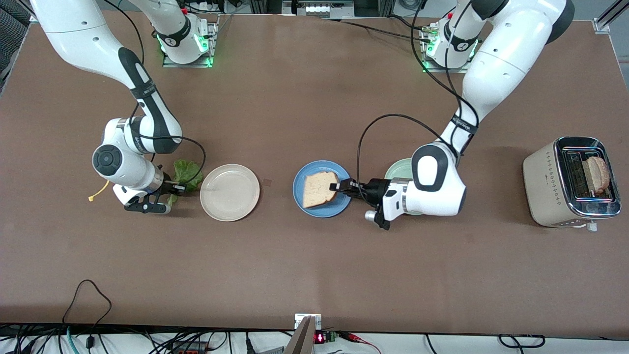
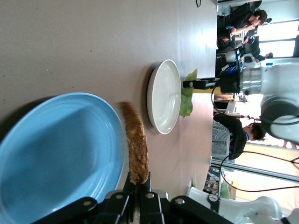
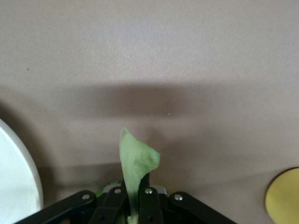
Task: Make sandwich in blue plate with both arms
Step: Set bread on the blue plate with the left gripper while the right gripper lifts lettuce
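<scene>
Over the blue plate (image 1: 322, 206) the left gripper (image 1: 344, 187) pinches a bread slice (image 1: 319, 189) by its edge, while toward the right arm's end, past the cream plate (image 1: 229, 192), the right gripper (image 1: 173, 186) is clamped on the lettuce leaf (image 1: 187, 173), which must travel toward that plate.

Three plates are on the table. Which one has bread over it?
The blue plate, the middle one. The left gripper holds a bread slice over it. The cream plate is bare; the arm mostly hides the mint plate.

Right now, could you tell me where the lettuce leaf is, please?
In the front view the lettuce leaf is pinched in the right gripper, beside the cream plate toward the right arm's end of the table.
</scene>
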`<state>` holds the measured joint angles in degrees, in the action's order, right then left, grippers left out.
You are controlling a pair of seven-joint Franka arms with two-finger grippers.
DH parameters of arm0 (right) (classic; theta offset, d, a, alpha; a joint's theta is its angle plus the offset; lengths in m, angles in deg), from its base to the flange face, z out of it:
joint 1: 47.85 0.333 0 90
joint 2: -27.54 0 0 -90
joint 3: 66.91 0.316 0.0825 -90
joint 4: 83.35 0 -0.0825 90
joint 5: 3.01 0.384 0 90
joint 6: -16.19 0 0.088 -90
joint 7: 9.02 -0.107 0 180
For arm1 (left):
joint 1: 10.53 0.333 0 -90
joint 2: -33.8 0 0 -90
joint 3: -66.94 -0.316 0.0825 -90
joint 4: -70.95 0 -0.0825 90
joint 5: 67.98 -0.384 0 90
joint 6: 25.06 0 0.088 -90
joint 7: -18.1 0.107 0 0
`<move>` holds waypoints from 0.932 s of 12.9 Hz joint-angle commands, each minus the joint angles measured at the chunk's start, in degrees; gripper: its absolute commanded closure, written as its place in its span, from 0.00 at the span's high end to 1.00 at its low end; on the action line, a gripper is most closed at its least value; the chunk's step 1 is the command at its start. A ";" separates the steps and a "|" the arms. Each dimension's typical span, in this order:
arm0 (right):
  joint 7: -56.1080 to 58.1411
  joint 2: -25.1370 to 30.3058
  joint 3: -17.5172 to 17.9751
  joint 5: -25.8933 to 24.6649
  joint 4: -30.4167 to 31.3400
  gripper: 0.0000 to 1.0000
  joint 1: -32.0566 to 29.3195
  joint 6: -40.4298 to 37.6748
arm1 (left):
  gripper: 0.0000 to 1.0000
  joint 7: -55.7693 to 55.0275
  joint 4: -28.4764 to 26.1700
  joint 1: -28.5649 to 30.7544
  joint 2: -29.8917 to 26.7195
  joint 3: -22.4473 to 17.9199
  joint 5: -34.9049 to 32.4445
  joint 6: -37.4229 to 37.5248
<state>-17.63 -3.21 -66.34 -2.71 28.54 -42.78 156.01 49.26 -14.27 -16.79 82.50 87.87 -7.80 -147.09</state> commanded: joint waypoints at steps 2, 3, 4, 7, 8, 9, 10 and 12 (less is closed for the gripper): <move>0.35 5.94 0.32 0.92 -3.17 0.00 -0.16 -11.65 | 0.01 4.16 0.58 -1.83 2.00 -0.10 1.96 -2.85; -1.31 7.17 0.58 1.19 -4.57 0.00 0.02 -15.07 | 0.01 4.35 0.50 -2.01 2.44 -0.10 1.96 -3.03; -5.41 7.71 0.84 1.19 -5.97 0.00 0.45 -18.59 | 0.01 4.43 -0.38 -2.36 2.44 -0.10 1.96 -3.12; -20.26 7.89 3.83 6.10 -11.07 0.00 4.22 -23.62 | 0.15 4.09 -1.69 -1.92 2.27 -0.19 1.87 -2.86; -25.44 7.63 3.83 7.33 -12.04 0.00 6.15 -23.63 | 0.18 4.08 -1.96 -1.57 2.27 -0.45 1.70 -2.42; -30.02 7.28 3.83 9.43 -13.01 0.00 7.74 -23.63 | 0.17 4.08 -2.40 -1.39 2.10 -0.62 1.35 -2.42; -33.80 7.28 3.83 12.76 -13.63 0.00 8.97 -23.54 | 0.34 4.17 -2.49 -1.22 2.09 -0.62 1.34 -2.42; -39.79 5.44 3.83 19.09 -16.26 0.00 10.39 -23.19 | 1.00 4.26 -2.67 -1.04 1.31 -0.97 0.99 -2.33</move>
<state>-52.81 4.37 -62.22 12.07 15.87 -32.87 133.78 52.01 -15.78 -18.19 85.35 87.22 -7.60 -149.51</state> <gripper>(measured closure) 0.943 0.634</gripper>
